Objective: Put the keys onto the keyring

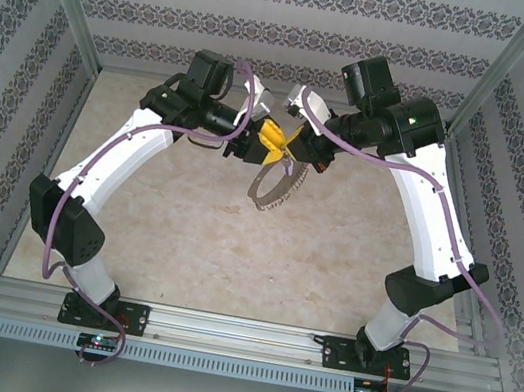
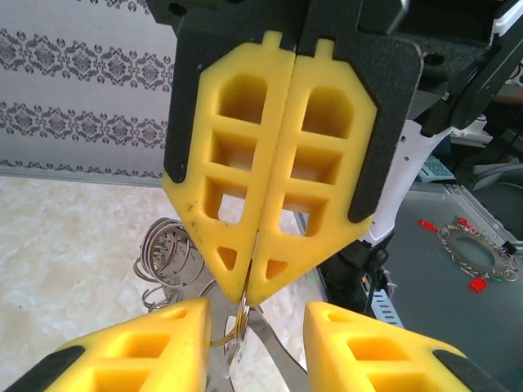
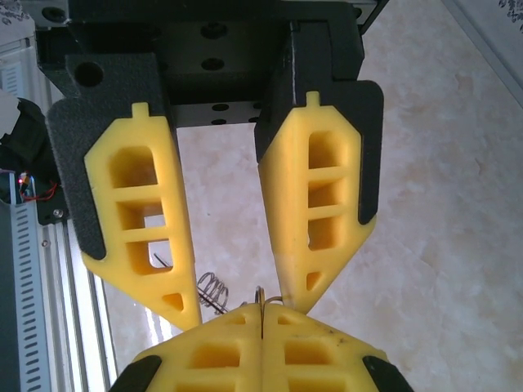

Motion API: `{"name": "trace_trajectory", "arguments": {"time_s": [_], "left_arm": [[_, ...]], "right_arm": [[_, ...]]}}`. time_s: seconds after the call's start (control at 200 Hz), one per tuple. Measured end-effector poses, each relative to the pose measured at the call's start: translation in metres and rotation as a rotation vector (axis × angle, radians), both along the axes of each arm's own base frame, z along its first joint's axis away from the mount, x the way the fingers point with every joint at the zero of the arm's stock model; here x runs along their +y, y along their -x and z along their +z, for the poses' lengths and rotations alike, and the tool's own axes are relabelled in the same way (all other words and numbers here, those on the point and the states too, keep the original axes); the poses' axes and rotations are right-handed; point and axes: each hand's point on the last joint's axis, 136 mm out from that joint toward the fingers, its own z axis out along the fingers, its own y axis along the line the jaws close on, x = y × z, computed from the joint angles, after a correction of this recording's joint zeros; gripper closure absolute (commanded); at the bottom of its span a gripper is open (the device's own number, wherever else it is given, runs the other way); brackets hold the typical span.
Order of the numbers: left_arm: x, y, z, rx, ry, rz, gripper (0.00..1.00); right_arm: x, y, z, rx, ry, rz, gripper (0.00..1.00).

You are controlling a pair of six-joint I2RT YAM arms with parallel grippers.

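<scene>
While the right gripper (image 3: 260, 312) pinched the keyring (image 2: 170, 260), the left gripper (image 2: 256, 339) held its fingers apart; threading keys looked unfinished.

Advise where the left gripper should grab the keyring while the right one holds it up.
Pinch the keyring rim just beside the right gripper, which is shut on it. It hangs below those tips, so the open left gripper should probably come straight in from its own side, fingers straddling the thin rim, clear of the small loops.
</scene>
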Motion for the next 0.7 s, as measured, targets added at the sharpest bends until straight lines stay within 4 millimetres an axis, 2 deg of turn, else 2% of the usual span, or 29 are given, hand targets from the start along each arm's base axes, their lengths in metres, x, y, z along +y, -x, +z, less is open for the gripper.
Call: {"name": "trace_trajectory", "arguments": {"time_s": [0.165,0.33,0.415,0.495,0.59,0.699], "left_arm": [[0.004,-0.001,-0.005,0.005,-0.011,0.021,0.64],[0.02,-0.005,-0.008,0.007,-0.016,0.091,0.64],[0.025,-0.004,-0.004,0.004,-0.007,0.108,0.64],[0.026,-0.004,0.0,0.0,0.001,0.108,0.64],[0.025,-0.004,0.001,0.01,0.005,0.105,0.71],[0.024,-0.002,0.003,0.013,0.017,0.091,0.7]], "right_arm": [[-0.002,0.0,-0.003,0.008,0.001,-0.004,1.0],[-0.005,-0.003,0.003,-0.016,-0.015,-0.018,1.0],[-0.006,-0.003,0.005,-0.028,-0.022,-0.021,1.0],[-0.005,-0.004,0.007,-0.035,-0.028,-0.022,1.0],[-0.004,-0.004,0.008,-0.036,-0.036,-0.017,1.0],[-0.003,-0.002,0.009,-0.032,-0.046,-0.008,1.0]]}}
